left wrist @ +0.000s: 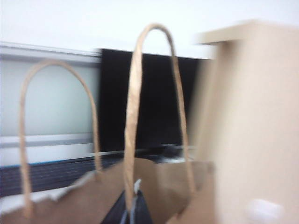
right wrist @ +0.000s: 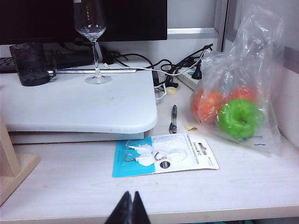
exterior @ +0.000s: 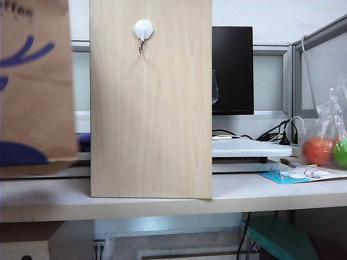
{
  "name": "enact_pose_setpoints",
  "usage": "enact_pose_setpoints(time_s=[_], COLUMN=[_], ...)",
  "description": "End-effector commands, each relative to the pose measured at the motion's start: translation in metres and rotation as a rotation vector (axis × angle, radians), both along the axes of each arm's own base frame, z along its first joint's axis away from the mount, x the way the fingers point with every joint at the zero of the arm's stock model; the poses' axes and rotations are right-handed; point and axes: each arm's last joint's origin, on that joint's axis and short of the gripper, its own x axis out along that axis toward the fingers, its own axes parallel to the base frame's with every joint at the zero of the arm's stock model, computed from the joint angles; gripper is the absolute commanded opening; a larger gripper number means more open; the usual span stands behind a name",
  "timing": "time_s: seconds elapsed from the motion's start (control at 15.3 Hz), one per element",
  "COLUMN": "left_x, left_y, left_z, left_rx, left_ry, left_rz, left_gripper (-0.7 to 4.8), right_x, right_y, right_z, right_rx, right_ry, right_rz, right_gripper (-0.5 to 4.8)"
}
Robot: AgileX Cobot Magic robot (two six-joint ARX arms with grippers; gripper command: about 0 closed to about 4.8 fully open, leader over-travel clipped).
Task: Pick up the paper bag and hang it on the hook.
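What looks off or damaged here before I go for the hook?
The bag's rim looks ragged, maybe torn, below the rear handle in the blurred left wrist view. The left gripper is shut on a handle, not that rim. The hook is bare. The right gripper is shut, idle.

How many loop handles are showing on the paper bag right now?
2: one handle arches up at the middle of the paper bag; the other handle stands beside it, on the side away from the wooden board.

Brown paper bag (exterior: 35,81), blue markings
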Motion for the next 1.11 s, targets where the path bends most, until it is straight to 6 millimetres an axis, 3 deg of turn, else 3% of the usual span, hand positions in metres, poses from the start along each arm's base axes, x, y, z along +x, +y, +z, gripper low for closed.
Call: enact_pose_setpoints(time_s=[0.07, 0.2, 0.33, 0.52, 0.72, 1.11], left_x=[-0.025, -0.030, -0.027, -0.005, 0.008, 0.040], left_y=[-0.008, -0.010, -0.010, -0.009, -0.017, -0.073], left_z=[0.006, 0.003, -0.006, -0.037, -0.042, -0.057], left_rx=[-0.004, -0.032, -0.001, -0.025, -0.052, -0.049], left_ry=[-0.035, 0.025, 0.068, 0.173, 0.167, 0.228], left_rz=[-0.282, -0.371, -0.345, -0.314, -0.388, -0.551], left_gripper=[-0.05, -0.05, -0.05, -0.05, -0.05, -0.05], right_x=[0.000, 0.000, 0.000, 0.000, 0.000, 0.000], right_y=[0.000, 0.000, 0.000, 0.000, 0.000, 0.000], right_z=[-0.001, -0.001, -0.001, -0.001, -0.001, -0.001], right_rx=[0.002, 0.002, 0.002, 0.002, 0.002, 0.008], right_ry=[-0.004, -0.004, -0.004, -0.004, -0.004, -0.003], right_rz=[0.000, 0.000, 0.001, 0.001, 0.002, 0.002], right_gripper=[0.00, 0.00, 0.00, -0.01, 0.00, -0.01])
